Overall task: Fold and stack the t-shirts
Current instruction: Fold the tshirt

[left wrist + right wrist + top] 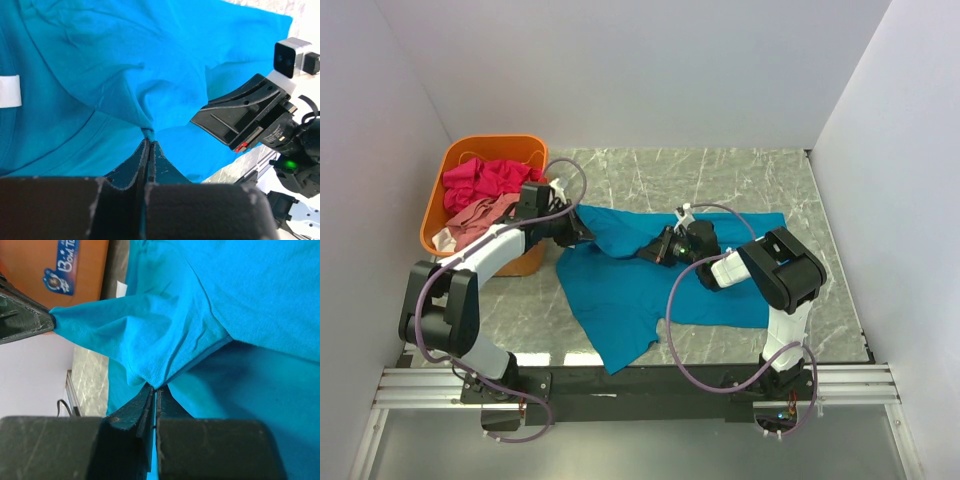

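- Well, spotted the teal t-shirt [650,290]?
- Lay spread on the marble table [720,170], just beside the orange basket [450,160], bunched near its top edge.
- And saw the left gripper [149,142]?
- Clamped tight on a teal fold. Found the right gripper [154,387] pinched likewise on the same shirt, nearby.
- Noticed the magenta t-shirt [495,180] and salmon t-shirt [480,215]?
- Sat heaped in the basket.
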